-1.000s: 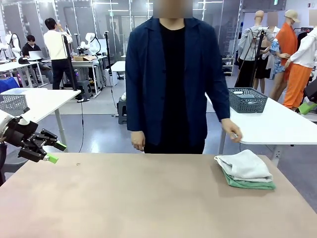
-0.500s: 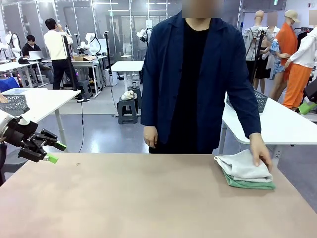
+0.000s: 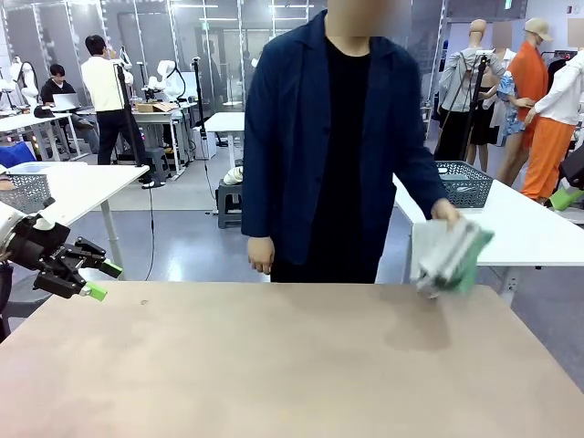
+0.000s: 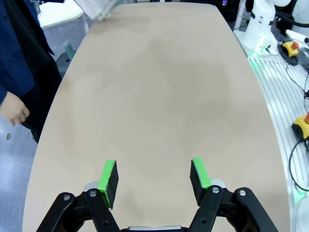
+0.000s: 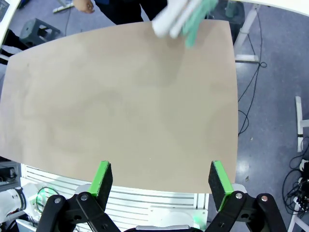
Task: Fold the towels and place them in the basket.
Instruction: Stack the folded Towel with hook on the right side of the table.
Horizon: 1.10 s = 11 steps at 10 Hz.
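Front view: a person's hand [image 3: 445, 212] is holding the towels [image 3: 449, 255] in the air above the far right corner of the desk [image 3: 274, 365], off its surface. The stack is motion-blurred; a cream-white terry layer is showing beside a mid-green one, both soft and bunched. The desk top is a plain matte tan, with rounded far corners. The person in a dark blue jacket is standing at the far edge, other hand [image 3: 260, 255] hanging just past it.

The left gripper [image 3: 94, 280] is hovering off the desk's left edge, green pads apart, nothing between them. In the left wrist view its fingers [image 4: 107, 177] are standing spread over bare desk near the left end.

In the right wrist view the right gripper [image 5: 161, 181] is sitting beyond the desk's near edge, fingers [image 5: 102, 178] wide apart and gripping nothing; the towels [image 5: 183, 15] are showing as a white-and-green blur at the far edge.

A dark grey lattice basket [image 3: 464, 183] is resting on a white side table [image 3: 520, 233] behind the desk's far right corner, well apart from both grippers. A paler lattice basket [image 3: 23, 191] is sitting on another white table beyond the left edge.

The whole desk surface is lying open between the grippers.
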Motion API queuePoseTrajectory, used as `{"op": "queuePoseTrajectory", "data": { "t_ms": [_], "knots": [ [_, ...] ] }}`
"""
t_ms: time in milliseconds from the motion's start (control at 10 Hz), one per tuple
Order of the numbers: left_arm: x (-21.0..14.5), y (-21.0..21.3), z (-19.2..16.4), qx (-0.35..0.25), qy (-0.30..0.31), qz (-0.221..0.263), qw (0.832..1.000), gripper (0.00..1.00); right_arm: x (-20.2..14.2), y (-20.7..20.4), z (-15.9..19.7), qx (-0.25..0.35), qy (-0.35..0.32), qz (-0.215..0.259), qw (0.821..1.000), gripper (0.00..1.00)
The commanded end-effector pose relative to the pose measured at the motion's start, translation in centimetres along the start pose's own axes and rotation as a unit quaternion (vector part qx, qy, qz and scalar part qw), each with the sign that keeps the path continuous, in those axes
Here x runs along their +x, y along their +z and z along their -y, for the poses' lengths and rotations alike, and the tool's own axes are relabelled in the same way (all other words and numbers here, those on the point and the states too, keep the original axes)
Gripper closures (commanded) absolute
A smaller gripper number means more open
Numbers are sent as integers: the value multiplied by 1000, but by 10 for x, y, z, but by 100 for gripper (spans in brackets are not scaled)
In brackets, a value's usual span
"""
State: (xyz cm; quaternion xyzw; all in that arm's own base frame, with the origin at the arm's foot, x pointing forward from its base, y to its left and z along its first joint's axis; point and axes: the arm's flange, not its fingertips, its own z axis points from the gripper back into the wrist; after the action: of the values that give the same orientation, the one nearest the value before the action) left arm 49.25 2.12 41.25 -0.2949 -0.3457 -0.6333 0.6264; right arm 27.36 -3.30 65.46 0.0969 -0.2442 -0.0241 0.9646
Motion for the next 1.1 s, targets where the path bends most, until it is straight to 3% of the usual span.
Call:
{"op": "queuePoseTrajectory", "data": {
  "t_ms": [0,1000],
  "knots": [
    [0,0,0,0,-1,1,1000,23,-1,1,-2,-3,-7,1,1000,0],
    [0,0,0,0,-1,1,1000,23,-1,1,-2,-3,-7,1,1000,0]
  ]
}}
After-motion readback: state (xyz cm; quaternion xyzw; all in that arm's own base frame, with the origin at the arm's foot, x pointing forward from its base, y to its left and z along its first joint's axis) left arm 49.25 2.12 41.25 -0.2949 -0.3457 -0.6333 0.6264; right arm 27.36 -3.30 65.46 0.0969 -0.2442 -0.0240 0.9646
